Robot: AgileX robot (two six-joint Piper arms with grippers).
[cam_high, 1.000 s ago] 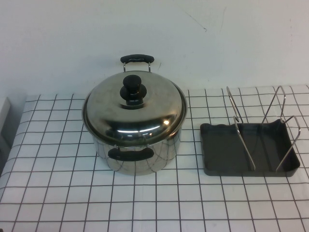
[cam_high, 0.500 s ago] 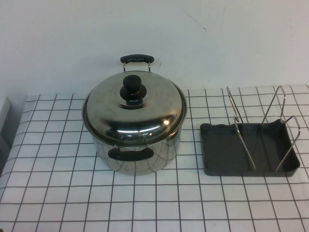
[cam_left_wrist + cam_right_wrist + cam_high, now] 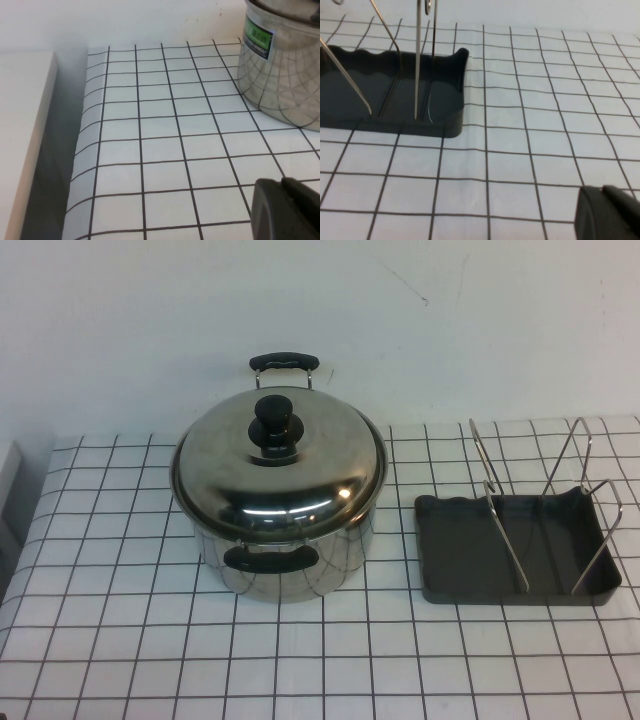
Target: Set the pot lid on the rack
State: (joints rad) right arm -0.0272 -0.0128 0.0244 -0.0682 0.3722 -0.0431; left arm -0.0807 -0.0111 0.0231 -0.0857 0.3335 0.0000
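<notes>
The lid [image 3: 278,472] is being carried by the pot [image 3: 285,560], seated squarely on its rim, with the black knob [image 3: 277,424] standing at its centre; the pot is placed toward the far edge of the table [image 3: 120,640], left of the middle. The rack [image 3: 520,545] is set well apart from it, near the far right corner, its wire hoops [image 3: 505,530] standing upright from the dark tray. Neither arm is being shown in the high view. Only a dark corner of the left end effector [image 3: 285,210] is being seen in its wrist view, low over the table near the left edge and beside the pot's wall; it is fully shut. The right end effector [image 3: 607,215] is likewise being glimpsed as a dark corner, low over the table several grid squares away from the rack's tray, and it is fully shut too. Several risks are being judged from here. The knob is small and round, so a shallow or off-centre grip is likely to let the polished lid swing or slip. If the lid is being lifted at a tilt, the pot may be dragged. The hoops are thin and the tray looks light, so a lid being lowered against a wire instead of between two may tip or shove the rack.
</notes>
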